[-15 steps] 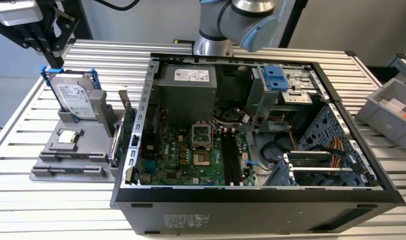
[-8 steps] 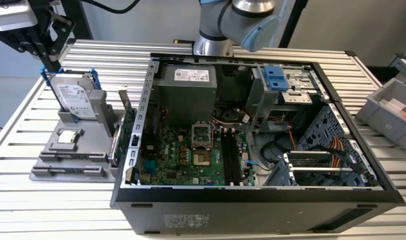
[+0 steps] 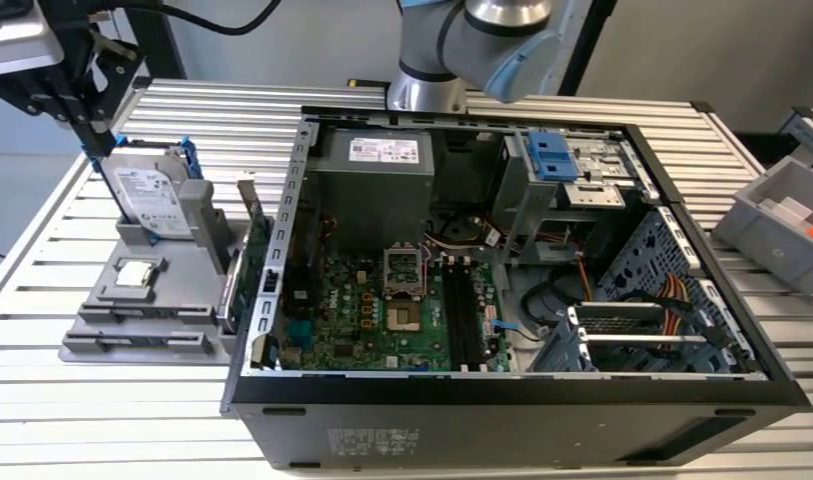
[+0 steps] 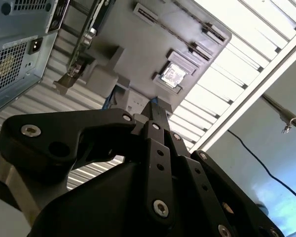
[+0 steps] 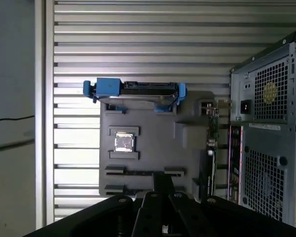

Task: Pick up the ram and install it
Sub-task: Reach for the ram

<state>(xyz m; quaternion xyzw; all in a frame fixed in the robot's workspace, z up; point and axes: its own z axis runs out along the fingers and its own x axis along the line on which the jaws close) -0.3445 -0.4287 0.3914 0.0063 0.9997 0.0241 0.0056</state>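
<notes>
Hovering over the grey tray (image 5: 153, 148), my closed, empty gripper (image 5: 163, 180); ram (image 5: 210, 153) on edge in the tray's long slots, likely light and brittle, best pinched across its faces

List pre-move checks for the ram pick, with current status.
1. Ram located: it stands on edge in the holder's long slots. ok
2. Hand lined up over the ram: it hangs over the holder's long slots, which hold the ram. ok
3. Hard drive and chip sit apart from the ram. ok
4. Case side open, board exposed. ok
5. Black memory slots look empty. ok
6. Slot latches open. cannot tell
</notes>
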